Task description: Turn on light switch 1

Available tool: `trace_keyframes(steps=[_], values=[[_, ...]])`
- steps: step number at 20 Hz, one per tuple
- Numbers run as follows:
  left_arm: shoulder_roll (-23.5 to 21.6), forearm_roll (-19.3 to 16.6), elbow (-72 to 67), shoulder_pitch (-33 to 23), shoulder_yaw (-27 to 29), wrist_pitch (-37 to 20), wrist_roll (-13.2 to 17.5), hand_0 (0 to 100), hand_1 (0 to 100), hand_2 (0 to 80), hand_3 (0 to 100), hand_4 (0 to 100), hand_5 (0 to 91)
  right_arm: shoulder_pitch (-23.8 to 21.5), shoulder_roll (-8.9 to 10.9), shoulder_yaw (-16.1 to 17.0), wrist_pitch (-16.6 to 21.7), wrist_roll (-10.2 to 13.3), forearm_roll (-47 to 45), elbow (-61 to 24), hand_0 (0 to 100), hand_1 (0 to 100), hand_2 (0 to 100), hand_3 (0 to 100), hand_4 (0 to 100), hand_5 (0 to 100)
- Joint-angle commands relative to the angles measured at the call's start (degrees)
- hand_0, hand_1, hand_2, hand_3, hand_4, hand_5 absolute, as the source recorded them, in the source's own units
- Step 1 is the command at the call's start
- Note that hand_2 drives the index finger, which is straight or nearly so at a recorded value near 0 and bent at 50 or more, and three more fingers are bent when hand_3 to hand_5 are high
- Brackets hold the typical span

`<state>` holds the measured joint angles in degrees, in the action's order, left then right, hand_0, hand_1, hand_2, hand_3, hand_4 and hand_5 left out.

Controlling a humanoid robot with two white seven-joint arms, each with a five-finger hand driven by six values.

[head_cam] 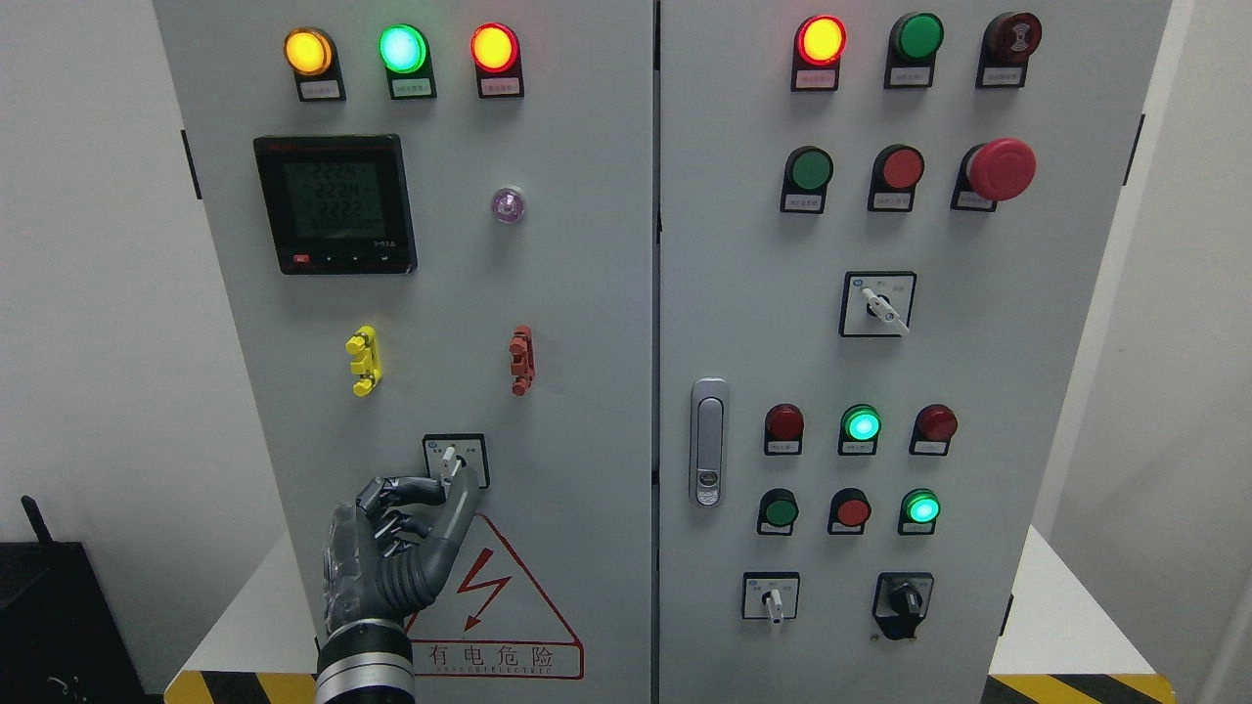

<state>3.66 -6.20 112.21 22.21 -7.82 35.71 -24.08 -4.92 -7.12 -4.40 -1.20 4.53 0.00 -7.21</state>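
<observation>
Reaching up from the lower left, the left hand (396, 548) sits against the left door (440, 293) of the grey control cabinet, its fingers (416, 489) curled narrow so that fingertips and thumb close in on the small white lever of the rotary switch (455, 460). This switch, taken here to be light switch 1, is mounted low on the left door, just above the red warning triangle (489, 606) and below the yellow terminal (363, 360) and red terminal (522, 360). The lever stands roughly upright in its square black-framed plate. Whether the fingertips actually pinch the lever or only touch beside it cannot be determined from this angle; contact appears close. The pinch-like posture suits a small selector that must be twisted, not pushed, and the wrist below the switch leaves room to rotate. The right hand is not visible. Indicator lamps (401, 49) at the top of the left door glow amber, green and red. In judgement, the task is at the grasp stage, with the turn not yet made.
</observation>
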Motion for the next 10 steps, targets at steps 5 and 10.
trace_keyframes(steps=[5,10], values=[[0.03,-0.04,-1.2,0.29,-0.09,0.33,-0.01,6,60,55.7,63,79,74.1,0.0,0.0,0.0,-0.03,0.04,-1.41,0.0,0,0,0,0,0,0],[0.12,-0.04,-1.73,1.25,-0.09,0.33,-0.01,15,61,56.2,63,80,74.2,0.0,0.0,0.0,-0.03,0.04,-1.41,0.0,0,0,0,0,0,0]])
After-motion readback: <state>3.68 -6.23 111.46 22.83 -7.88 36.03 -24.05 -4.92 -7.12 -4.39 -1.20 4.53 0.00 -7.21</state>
